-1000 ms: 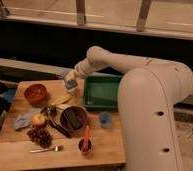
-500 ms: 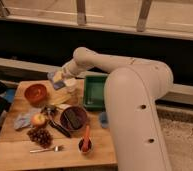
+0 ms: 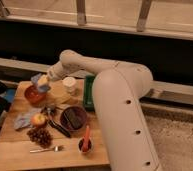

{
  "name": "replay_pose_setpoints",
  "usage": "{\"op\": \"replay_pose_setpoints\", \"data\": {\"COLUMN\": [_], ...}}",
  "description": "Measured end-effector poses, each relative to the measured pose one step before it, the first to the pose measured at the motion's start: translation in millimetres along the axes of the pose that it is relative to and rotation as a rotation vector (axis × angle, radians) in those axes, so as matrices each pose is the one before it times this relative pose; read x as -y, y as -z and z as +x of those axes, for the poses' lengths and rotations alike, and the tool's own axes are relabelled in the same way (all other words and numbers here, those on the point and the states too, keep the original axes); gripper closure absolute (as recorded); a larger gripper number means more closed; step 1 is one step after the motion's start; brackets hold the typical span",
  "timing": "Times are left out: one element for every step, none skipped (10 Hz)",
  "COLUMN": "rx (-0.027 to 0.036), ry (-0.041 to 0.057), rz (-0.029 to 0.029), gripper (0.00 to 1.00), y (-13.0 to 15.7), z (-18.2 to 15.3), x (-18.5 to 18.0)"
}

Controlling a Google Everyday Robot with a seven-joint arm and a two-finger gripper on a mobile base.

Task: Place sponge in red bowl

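The red bowl (image 3: 32,96) sits at the back left of the wooden table (image 3: 70,155). My gripper (image 3: 43,81) hangs just above the bowl's back right rim, at the end of the white arm reaching in from the right. It is shut on the sponge (image 3: 39,83), a pale blue and yellowish block held right over the bowl. The fingers themselves are mostly hidden by the sponge and the wrist.
A white cup (image 3: 69,84) stands right of the bowl, with a green tray (image 3: 88,92) beyond it. Nearer the front are a dark bowl (image 3: 73,118), an apple (image 3: 38,119), grapes (image 3: 40,136), a fork (image 3: 46,148), a blue cloth (image 3: 23,120) and a small cup (image 3: 85,144).
The arm has swung left with the sponge, from beside the green tray to directly above the red bowl.
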Motion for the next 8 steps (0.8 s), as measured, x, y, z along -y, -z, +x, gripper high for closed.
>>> {"op": "replay_pose_setpoints", "data": {"rx": [0.00341,0.02952,0.00920,0.00226,0.00193,-0.00108,-0.00012,-0.00140], "ry": [0.00475,0.00180,-0.00115,-0.00019,-0.00202,-0.00002,0.00142,0.00214], "rz": [-0.02861,-0.03115,-0.00973,0.00081,0.00318,-0.00010,-0.00146,-0.00178], "gripper": [1.00,0.97,0.96,0.93,0.85,0.75,0.67,0.62], "y": [-14.45,-18.58,-6.97,0.56,2.17,-0.37,-0.80,-0.38], "z": [-3.81,-8.62,-1.65,-0.80,0.09,0.48,-0.58,0.20], "x": [-9.70,-9.31,-2.12,0.33,2.50,0.02,-1.42,-0.54]}}
